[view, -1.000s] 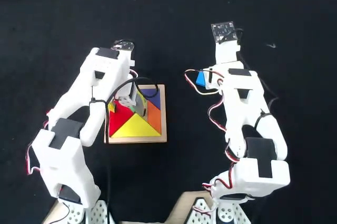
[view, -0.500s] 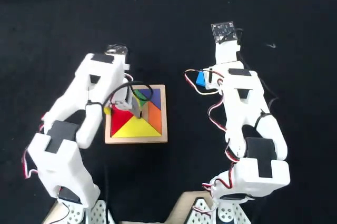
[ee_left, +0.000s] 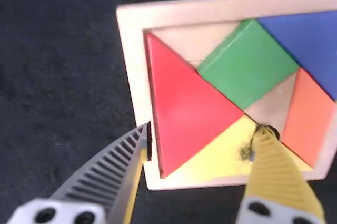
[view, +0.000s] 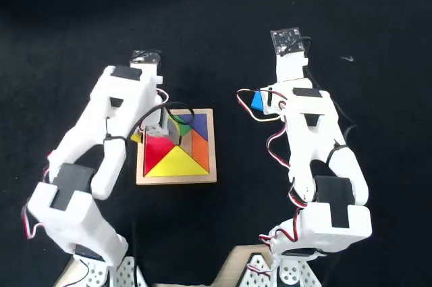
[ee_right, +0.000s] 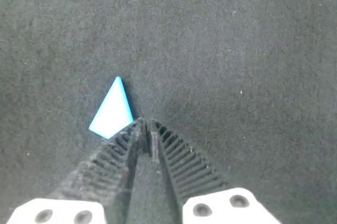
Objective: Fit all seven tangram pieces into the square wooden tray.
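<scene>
here, red triangle (view: pixel 155 152) apex toward tray (view: pixel 175 179) centre

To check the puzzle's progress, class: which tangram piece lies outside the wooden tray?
The light blue triangle: it lies on the black cloth beside the right gripper, while the rest that show sit inside the tray.

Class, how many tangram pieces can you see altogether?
6. Five sit in the tray: red triangle, yellow triangle, green square, dark blue piece, orange piece. A light blue triangle lies beside the right gripper. Another may be hidden.
</scene>
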